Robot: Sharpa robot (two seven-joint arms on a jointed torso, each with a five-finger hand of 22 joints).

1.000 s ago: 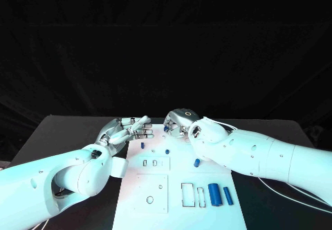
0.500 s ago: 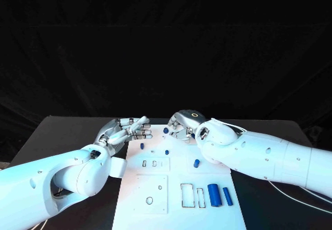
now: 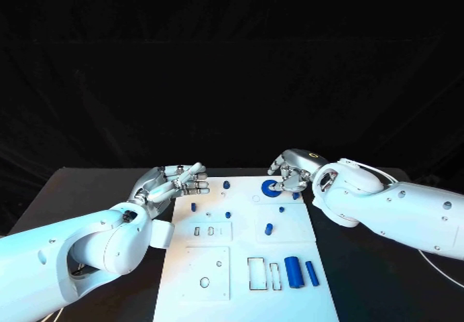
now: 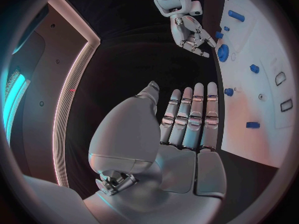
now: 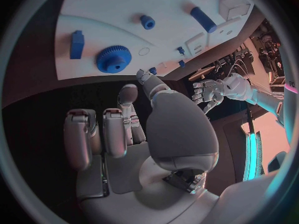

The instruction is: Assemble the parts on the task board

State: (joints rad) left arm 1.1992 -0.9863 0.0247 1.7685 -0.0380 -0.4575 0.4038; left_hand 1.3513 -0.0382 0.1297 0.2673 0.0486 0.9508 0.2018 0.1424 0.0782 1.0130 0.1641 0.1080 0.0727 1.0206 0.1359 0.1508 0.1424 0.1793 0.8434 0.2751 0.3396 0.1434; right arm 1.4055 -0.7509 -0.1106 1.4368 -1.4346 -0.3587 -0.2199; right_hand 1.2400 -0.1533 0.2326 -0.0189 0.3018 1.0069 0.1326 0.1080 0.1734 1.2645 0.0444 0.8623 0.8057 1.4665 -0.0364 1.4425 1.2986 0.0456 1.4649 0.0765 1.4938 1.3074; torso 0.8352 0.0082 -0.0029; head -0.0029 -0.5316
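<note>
Several blue parts (image 3: 294, 272) dot white task board (image 3: 242, 295).

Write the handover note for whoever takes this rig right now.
Left hand: holds nothing, fingers extended, at the task board's far left corner.
Right hand: holds nothing, just beside the blue gear, which sits on the board's far end.
Two blue cylinders lie loose on the near right of the board, beside open rectangular slots. Small blue pegs are scattered mid-board.
Done: gear is on the board.
Left: the loose cylinders, probably the slots.
</note>
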